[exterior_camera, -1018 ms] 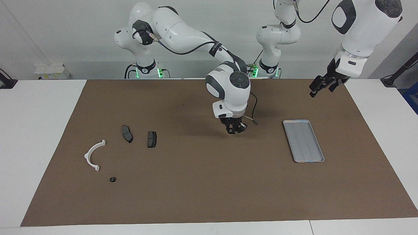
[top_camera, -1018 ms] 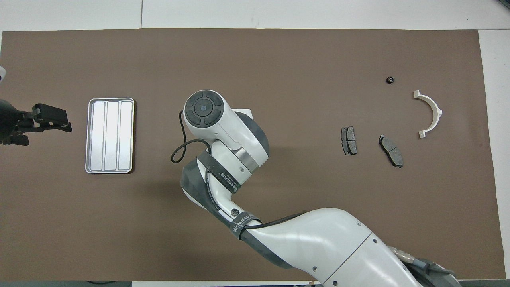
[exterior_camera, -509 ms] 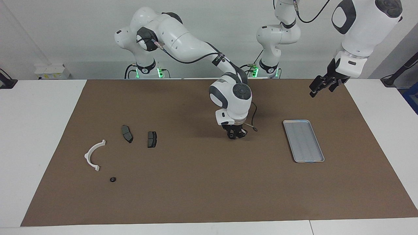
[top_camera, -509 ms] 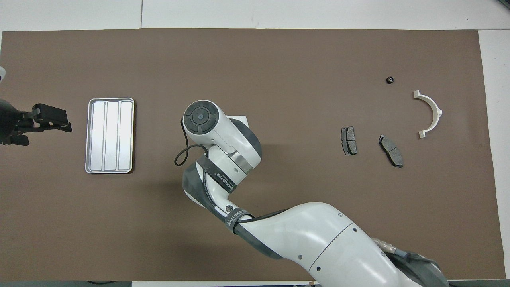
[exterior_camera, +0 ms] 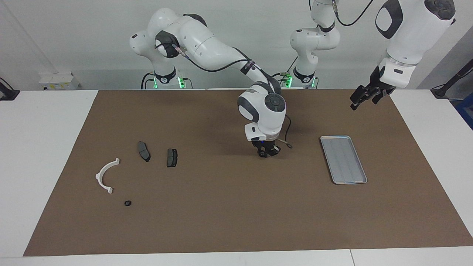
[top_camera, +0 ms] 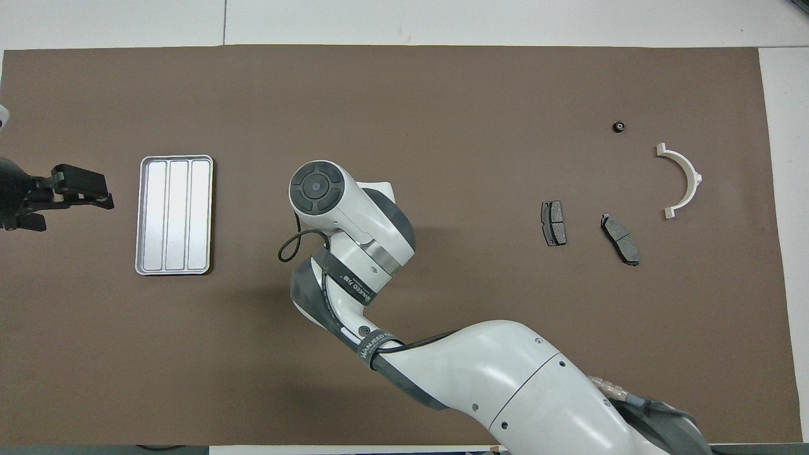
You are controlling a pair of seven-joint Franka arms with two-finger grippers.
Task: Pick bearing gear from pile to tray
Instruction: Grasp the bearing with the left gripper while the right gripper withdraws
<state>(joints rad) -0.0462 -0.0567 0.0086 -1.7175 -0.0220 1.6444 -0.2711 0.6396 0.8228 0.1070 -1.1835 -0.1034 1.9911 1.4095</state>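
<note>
A small black gear (exterior_camera: 127, 203) (top_camera: 620, 127) lies on the brown mat in the pile at the right arm's end, beside a white half-ring arc (exterior_camera: 104, 176) (top_camera: 687, 177) and two dark brake pads (exterior_camera: 144, 151) (exterior_camera: 172, 157). The silver tray (exterior_camera: 343, 159) (top_camera: 176, 215) lies empty toward the left arm's end. My right gripper (exterior_camera: 266, 152) points down just above the mat, between pile and tray, closer to the tray. I cannot tell whether it holds anything, and in the overhead view its wrist hides it. My left gripper (exterior_camera: 364, 96) (top_camera: 85, 191) waits open, raised beside the tray.
The brown mat (exterior_camera: 221, 207) covers most of the white table. A thin black cable (exterior_camera: 287, 142) loops off the right arm's wrist toward the tray.
The right gripper has come down toward the mat and shifted a little toward the tray. The left arm, the pile and the tray have not moved.
</note>
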